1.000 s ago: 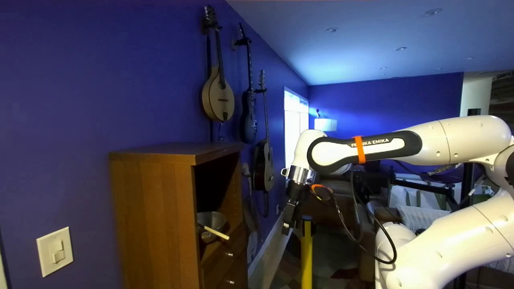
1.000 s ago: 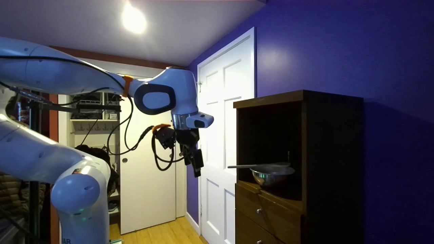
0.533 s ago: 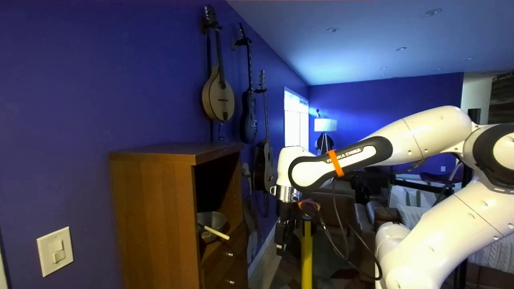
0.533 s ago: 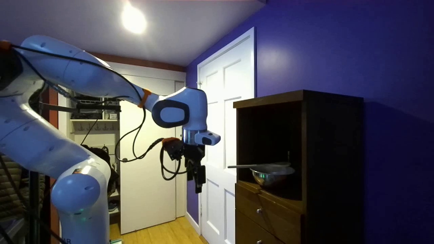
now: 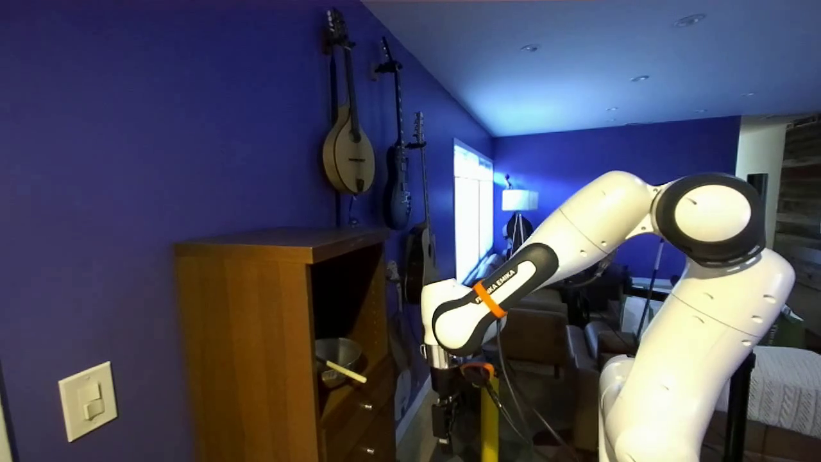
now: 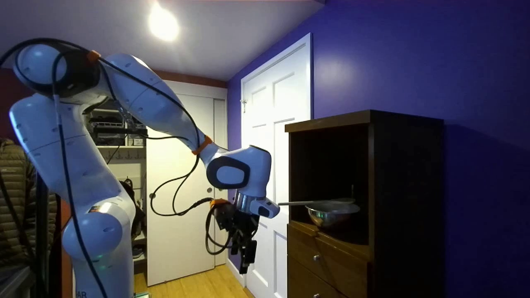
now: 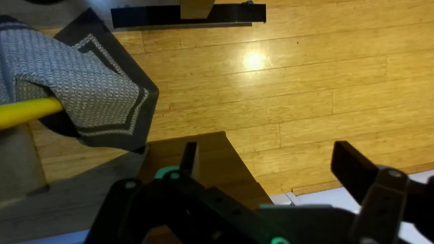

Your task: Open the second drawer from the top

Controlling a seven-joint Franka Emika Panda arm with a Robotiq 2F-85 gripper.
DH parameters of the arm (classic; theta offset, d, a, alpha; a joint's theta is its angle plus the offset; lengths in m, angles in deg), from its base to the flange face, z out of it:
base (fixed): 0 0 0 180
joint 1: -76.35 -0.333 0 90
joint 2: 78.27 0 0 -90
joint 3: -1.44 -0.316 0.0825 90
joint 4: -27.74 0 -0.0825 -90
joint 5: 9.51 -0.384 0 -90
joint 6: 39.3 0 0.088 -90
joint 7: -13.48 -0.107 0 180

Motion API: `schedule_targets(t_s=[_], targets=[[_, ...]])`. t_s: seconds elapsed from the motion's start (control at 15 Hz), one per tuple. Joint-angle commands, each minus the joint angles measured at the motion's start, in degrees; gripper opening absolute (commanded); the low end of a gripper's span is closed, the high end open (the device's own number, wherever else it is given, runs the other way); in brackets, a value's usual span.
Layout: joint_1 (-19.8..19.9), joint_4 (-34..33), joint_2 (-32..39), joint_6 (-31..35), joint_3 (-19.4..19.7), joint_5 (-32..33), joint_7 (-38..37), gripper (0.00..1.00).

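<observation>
Gripper (image 7: 266,157) spread wide, empty; 2nd drawer (image 6: 304,283), prob. closed, cut off at btm in both ext. views.

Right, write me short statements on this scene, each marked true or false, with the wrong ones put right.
A metal bowl sits in the open compartment of the chest. True.
That bowl is upside down. False: it stands upright, with a long handle jutting out beyond it.
The second drawer from the top is shut. True.
The jaws grip that drawer. False: they stand apart, holding nothing.
Stringed instruments hang on the blue wall. True.
</observation>
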Motion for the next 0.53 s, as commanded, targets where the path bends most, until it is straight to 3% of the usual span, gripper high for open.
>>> schedule_targets(t_s=[0.0, 0.2, 0.47], targets=[[0.7, -0.2, 1.0, 0.0, -0.8, -0.3, 0.3, 1.0], [-1.4, -0.6, 1.9, 6.0, 2.5, -8.6, 6.0, 1.0], [-3.9, -0.4, 8.6, 19.5, 8.6, -21.5, 19.8, 1.0]])
